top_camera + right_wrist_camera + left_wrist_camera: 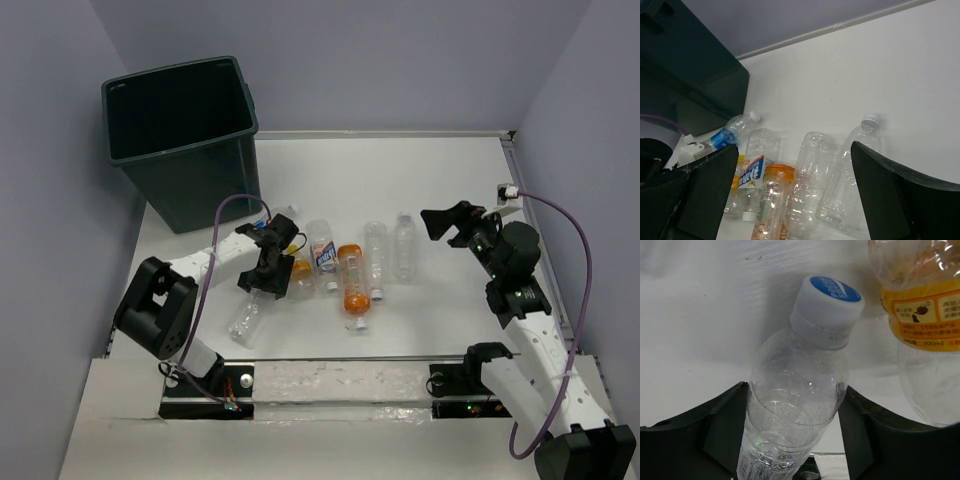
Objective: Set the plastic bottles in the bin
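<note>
Plastic bottles (375, 255) lay in a loose row on the desk (420, 170), outside the bin (200, 195), which stood beyond and to the left of the left fingers (725, 425). Those fingers were part-way closed on a clear bottle (795, 405), one touching each side of its body just below the shoulder, with its blue-topped cap pointing away from them. Just to their right lay an orange-labelled bottle (920, 315). Further right, between the two sets of fingers, were a blue-and-red-labelled bottle, another orange-labelled one (352, 285) and two clear ones. The right fingers (705, 190) hung spread wide with nothing between them, above the right end of the row. The clear bottle looked empty, so probably very light, thin-walled and slick. A hard pinch would likely dent it or squirt it out, so a moderate hold across the body seemed safer than one on the cap
</note>
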`<action>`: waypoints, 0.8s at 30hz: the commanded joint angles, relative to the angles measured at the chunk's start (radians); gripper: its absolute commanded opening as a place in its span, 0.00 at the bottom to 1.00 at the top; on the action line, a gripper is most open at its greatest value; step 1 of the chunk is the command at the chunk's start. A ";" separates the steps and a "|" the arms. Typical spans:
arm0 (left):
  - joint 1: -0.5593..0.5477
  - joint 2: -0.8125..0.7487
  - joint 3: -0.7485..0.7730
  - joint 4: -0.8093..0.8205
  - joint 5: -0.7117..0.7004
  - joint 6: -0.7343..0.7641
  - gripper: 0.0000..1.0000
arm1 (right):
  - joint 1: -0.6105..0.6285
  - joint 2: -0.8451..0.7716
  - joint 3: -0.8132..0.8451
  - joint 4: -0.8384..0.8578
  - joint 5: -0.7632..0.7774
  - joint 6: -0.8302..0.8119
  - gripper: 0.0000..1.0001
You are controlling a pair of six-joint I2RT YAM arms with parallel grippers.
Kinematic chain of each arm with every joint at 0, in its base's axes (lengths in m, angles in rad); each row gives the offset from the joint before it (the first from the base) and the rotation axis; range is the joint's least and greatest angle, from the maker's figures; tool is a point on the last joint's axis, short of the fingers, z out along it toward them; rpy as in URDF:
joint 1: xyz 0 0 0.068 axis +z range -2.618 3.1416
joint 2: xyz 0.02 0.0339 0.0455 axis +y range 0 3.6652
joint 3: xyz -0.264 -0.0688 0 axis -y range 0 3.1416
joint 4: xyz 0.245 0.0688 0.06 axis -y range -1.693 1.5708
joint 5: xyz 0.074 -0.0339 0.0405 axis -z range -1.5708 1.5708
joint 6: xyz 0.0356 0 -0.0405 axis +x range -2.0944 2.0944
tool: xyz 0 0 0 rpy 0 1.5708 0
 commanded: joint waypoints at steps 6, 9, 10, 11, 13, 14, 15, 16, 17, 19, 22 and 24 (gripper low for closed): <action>-0.005 -0.172 0.030 -0.059 0.002 -0.030 0.56 | 0.005 0.160 0.080 -0.042 0.099 -0.024 0.98; -0.006 -0.265 0.109 -0.086 -0.010 -0.026 0.56 | 0.005 0.265 0.115 -0.088 0.138 -0.024 0.99; -0.005 -0.290 0.140 -0.088 -0.022 -0.018 0.56 | 0.005 0.288 0.121 -0.094 0.139 -0.029 0.99; -0.005 -0.336 0.177 -0.082 -0.025 -0.015 0.57 | 0.014 0.308 0.129 -0.096 0.135 -0.031 1.00; -0.005 -0.367 0.288 -0.051 -0.021 -0.014 0.57 | 0.014 0.354 0.134 -0.096 0.124 -0.032 1.00; -0.005 -0.377 0.326 -0.030 -0.018 -0.014 0.57 | 0.026 0.366 0.135 -0.094 0.124 -0.034 1.00; -0.005 -0.394 0.387 0.001 -0.013 -0.017 0.58 | 0.027 0.378 0.140 -0.094 0.136 -0.035 1.00; -0.005 -0.400 0.410 0.073 -0.006 -0.023 0.58 | 0.036 0.406 0.141 -0.091 0.153 -0.037 1.00; -0.005 -0.404 0.435 0.110 0.001 -0.023 0.58 | 0.036 0.420 0.141 -0.088 0.159 -0.035 1.00; -0.003 -0.399 0.504 0.219 0.001 -0.026 0.58 | 0.036 0.467 0.140 -0.079 0.168 -0.034 1.00; -0.003 -0.356 0.629 0.318 -0.057 -0.003 0.59 | 0.057 0.532 0.157 -0.070 0.144 -0.038 1.00; 0.011 -0.319 0.686 0.375 -0.091 0.009 0.59 | 0.074 0.599 0.169 -0.071 0.138 -0.044 1.00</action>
